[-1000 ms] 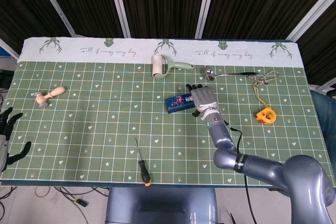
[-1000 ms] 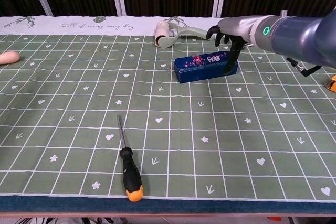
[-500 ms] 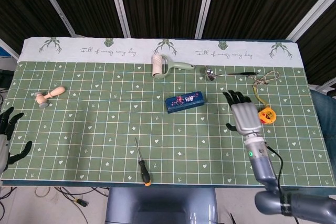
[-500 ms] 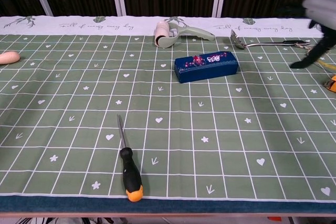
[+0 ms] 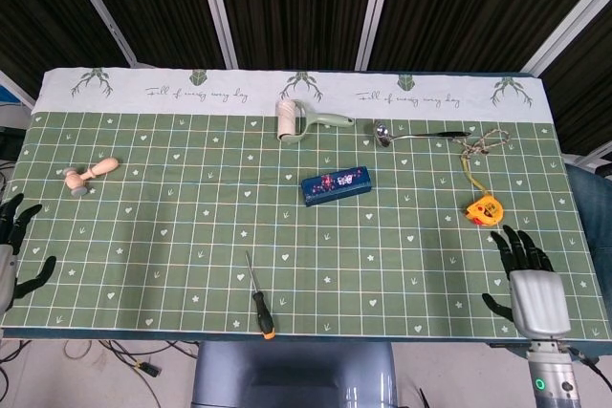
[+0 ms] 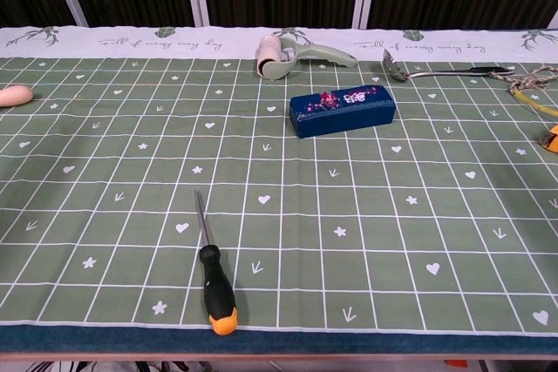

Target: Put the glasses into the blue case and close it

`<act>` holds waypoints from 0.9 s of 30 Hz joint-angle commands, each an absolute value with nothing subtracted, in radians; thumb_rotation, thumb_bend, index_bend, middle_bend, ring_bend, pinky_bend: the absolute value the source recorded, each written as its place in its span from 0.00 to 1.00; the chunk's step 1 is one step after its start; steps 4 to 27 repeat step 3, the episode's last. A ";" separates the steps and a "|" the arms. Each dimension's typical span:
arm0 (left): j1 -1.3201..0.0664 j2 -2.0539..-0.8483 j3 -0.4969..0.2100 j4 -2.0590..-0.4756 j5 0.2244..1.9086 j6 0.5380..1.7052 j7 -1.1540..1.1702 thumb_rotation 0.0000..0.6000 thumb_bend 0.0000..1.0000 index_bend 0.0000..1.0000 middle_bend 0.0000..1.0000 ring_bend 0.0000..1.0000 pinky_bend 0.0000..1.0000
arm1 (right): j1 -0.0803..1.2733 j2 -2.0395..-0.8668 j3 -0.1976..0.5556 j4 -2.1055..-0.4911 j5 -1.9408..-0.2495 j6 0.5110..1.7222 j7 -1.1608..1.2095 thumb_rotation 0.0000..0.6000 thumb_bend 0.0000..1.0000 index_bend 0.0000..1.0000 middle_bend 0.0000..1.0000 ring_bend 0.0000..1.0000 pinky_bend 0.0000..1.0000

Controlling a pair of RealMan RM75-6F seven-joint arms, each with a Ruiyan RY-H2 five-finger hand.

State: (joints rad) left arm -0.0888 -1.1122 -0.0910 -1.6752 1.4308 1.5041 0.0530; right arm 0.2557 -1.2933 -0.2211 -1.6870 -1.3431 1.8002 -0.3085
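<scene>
Tablecloth (image 5: pixel 134 236) script, seemingly "Fall of...day".

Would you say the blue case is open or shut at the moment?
Shut: the blue case lies flat on the table with its lid down, and neither hand touches it.

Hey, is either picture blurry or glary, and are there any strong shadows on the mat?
Head view: sharp, evenly lit, no glare; the blue case casts hardly any shadow. Chest view: also sharp, the screwdriver crisp up close, with only soft shadows.
</scene>
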 commanded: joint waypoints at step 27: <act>-0.090 -1.098 -0.083 -1.688 1.424 1.486 0.064 1.00 0.31 0.12 0.00 0.00 0.00 | 0.204 -1.290 -0.219 -1.654 -1.384 1.819 -0.326 1.00 0.13 0.12 0.09 0.09 0.24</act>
